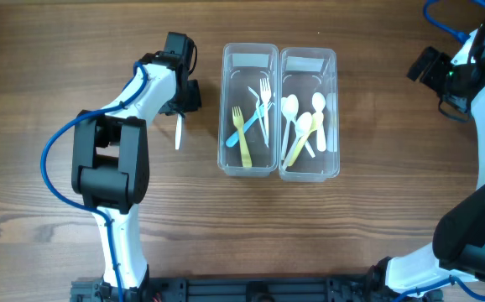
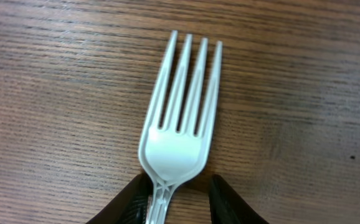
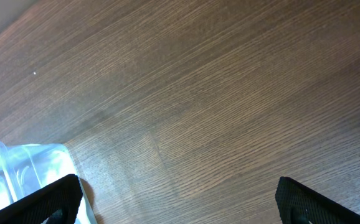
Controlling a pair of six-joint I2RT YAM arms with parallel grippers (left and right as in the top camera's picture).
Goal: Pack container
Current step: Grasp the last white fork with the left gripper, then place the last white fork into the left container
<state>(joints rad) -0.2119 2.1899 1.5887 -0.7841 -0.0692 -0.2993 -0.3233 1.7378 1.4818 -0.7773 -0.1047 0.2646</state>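
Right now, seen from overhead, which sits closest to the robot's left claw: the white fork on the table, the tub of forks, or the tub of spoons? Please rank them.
1. White fork: on the bare table, right at the fingertips of the left gripper.
2. Fork tub: mid-table, the tub on the left gripper's side.
3. Spoon tub: touching the fork tub, on its far side from the left gripper.

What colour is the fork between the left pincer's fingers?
The fork is plain white, clearest in the left wrist view.
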